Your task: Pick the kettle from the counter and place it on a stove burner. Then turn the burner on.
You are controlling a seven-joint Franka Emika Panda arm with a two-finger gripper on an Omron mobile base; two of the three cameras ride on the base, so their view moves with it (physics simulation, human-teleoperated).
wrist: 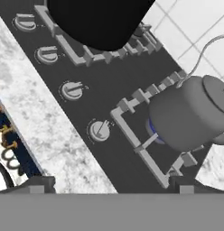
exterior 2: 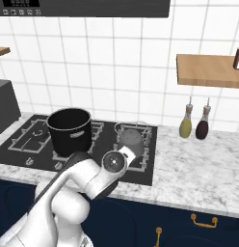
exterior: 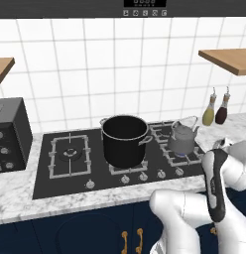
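Metal kettle (exterior: pixel 182 139) sits rigid and slippery on the burner; your spread tool (wrist: pixel 111 189) should leave its wire handle (wrist: pixel 205 48) alone.

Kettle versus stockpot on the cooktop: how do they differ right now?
The kettle is small, grey and lidded, with a thin wire handle; the stockpot is bigger, black and open-topped, with side handles. The kettle stands on the near right grate, with blue showing beneath it; the stockpot stands on the middle grate. Both stand upright on the cooktop.
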